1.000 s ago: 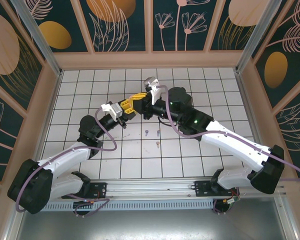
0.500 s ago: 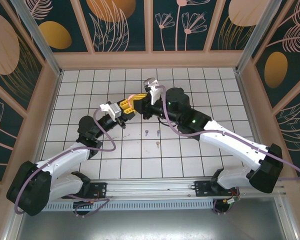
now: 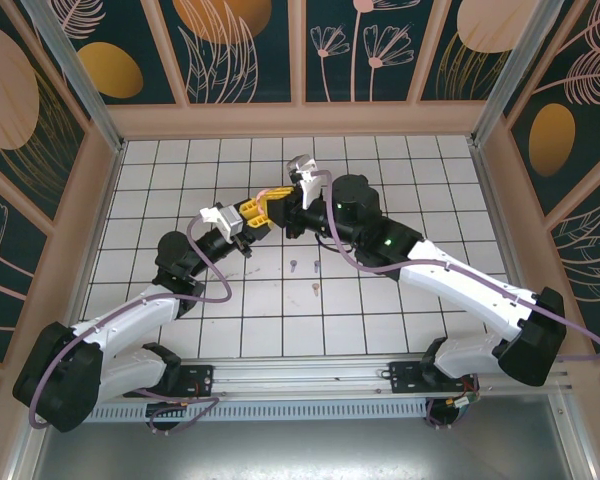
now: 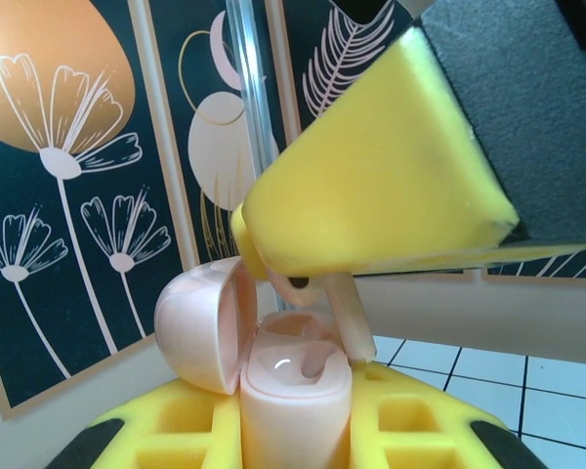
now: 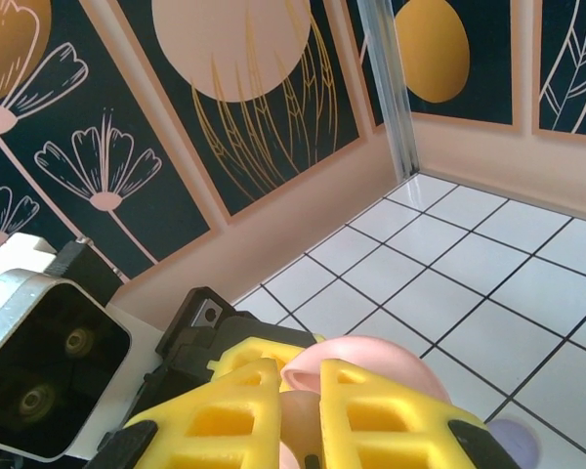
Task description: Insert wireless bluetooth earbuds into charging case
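- two grippers: the left gripper (image 4: pixel 298 430) clamps the one pink case (image 4: pixel 295 391) — upright, lid (image 4: pixel 203 327) swung open to the side.
- the right gripper (image 5: pixel 300 410) pinches one pale pink earbud (image 4: pixel 348 327), stem vertical, tip down at the case's open top.
- three loose earbuds (image 3: pixel 294 265) lie on the tiles (image 3: pixel 380 160) — near, just in front of the grippers.

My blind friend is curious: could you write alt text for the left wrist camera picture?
A pale pink charging case, lid open, sits clamped in the yellow left gripper while the right gripper holds a pink earbud stem-down at its opening. Behind are dark floral wall panels and a white tiled floor.
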Available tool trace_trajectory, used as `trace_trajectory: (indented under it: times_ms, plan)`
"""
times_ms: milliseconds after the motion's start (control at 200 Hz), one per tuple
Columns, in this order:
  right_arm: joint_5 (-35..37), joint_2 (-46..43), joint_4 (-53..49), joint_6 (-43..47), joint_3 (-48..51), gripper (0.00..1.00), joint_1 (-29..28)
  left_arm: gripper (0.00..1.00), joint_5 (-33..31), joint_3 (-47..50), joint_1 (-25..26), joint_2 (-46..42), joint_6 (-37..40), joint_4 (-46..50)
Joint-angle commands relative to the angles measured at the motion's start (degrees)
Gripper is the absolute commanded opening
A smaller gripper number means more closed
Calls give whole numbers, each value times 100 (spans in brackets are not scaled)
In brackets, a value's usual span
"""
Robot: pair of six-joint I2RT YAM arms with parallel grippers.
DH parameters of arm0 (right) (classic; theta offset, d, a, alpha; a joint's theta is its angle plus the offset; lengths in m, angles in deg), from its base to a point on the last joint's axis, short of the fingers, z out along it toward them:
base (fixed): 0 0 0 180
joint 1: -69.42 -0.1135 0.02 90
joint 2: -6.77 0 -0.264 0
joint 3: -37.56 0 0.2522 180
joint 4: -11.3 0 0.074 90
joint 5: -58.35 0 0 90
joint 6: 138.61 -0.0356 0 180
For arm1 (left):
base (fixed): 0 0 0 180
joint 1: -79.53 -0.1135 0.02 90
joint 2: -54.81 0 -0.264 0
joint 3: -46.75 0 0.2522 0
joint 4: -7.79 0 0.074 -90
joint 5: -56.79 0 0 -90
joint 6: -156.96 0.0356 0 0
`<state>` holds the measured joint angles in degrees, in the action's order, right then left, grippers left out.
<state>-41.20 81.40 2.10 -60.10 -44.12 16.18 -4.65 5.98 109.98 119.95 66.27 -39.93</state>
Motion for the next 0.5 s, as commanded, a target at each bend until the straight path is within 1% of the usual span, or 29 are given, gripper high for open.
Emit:
trace_trajectory:
  times_ms: [0,495]
  plan:
    - [-114,-277,378,-150,-186,14,32,0,141,-141,37,-81,-83,-113]
    - [-85,-48,546,-231,-125,14,30,0,141,-182,34,-124,-117,-67]
